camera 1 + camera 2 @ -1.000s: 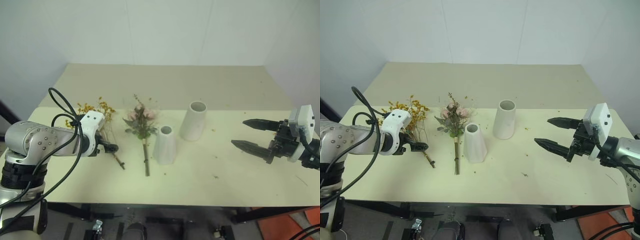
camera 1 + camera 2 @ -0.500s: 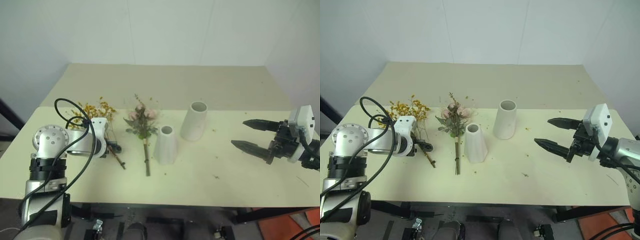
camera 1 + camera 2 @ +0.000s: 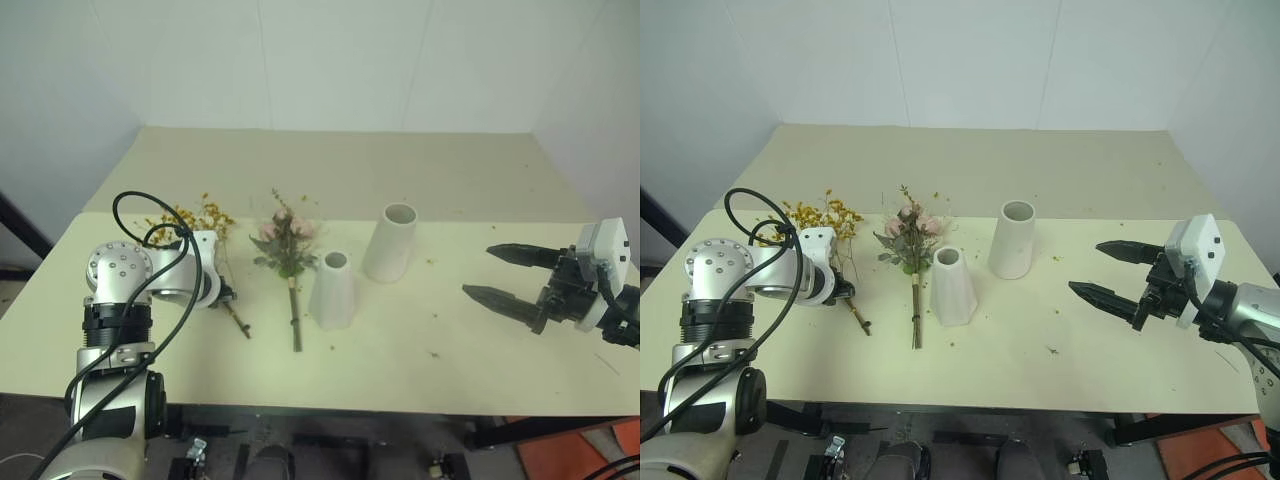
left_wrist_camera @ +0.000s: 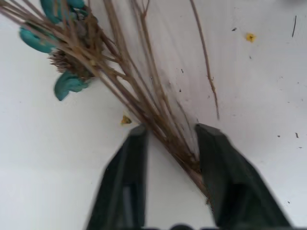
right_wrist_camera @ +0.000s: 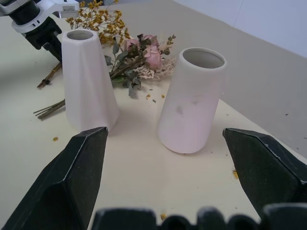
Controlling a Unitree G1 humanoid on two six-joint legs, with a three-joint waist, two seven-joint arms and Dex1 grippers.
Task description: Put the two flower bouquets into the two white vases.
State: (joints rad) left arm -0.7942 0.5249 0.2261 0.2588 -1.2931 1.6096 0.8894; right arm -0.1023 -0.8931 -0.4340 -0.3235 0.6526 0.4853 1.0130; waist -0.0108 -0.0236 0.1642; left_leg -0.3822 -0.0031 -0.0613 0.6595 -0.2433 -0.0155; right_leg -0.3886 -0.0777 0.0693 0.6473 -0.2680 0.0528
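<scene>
Left fingers [image 4: 129, 158] astride yellow bouquet [image 4: 158, 115] stems

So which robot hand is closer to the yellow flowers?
The left one. The left gripper is down on the yellow bouquet, its fingers on either side of the brown stems. The right gripper hangs far across the table, past both white vases.

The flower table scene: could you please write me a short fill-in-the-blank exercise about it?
1. The left gripper has its jaws around the ____ of the yellow bouquet.
2. The rose bouquet lies ____ on the table.
3. The slim vase stands ____ the robot than the wide vase.

Missing: stems; flat; nearer
</scene>
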